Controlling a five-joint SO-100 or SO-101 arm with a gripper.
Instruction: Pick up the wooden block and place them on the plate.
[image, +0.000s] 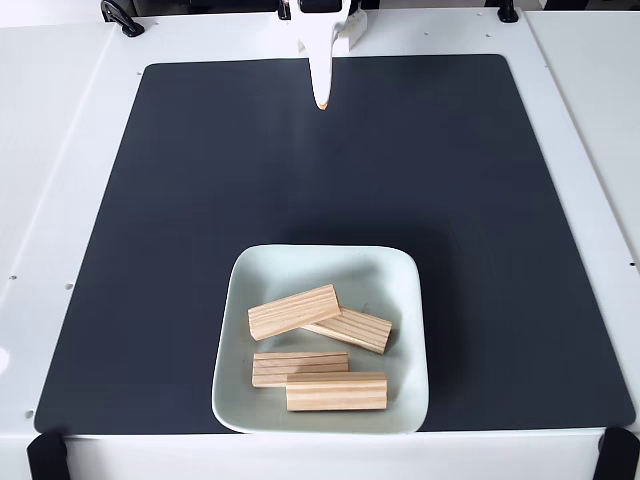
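Gripper: white two-finger gripper (321, 104) at the top centre of the fixed view, its slim tip pointing down over the far part of the mat; fingers look pressed together into one narrow point with nothing between them, though the angle leaves this hard to confirm, so I cannot tell for sure.
Blocks relative to gripper: all wooden blocks lie well apart from the gripper, near the bottom of the view, inside the plate.
Plate: pale mint-white square plate (236, 290) with rounded corners, resting on the near part of the mat, slightly left of centre, its near rim close to the mat's near edge.
Upper block: wooden block (293, 311) tilted, its right end resting over the block beside it.
Right block: second block (352, 331) angled the other way, partly under the first.
Lower-left block: third block (299, 367) lying nearly level, its near edge touching the fourth.
Nearest block: fourth block (336, 392) lying level along the plate's near side.
Surface: dark mat (250, 160) covering most of a white table (60, 150); black clamps at the table's corners, near and far.
Count: four blocks, one plate, one gripper.
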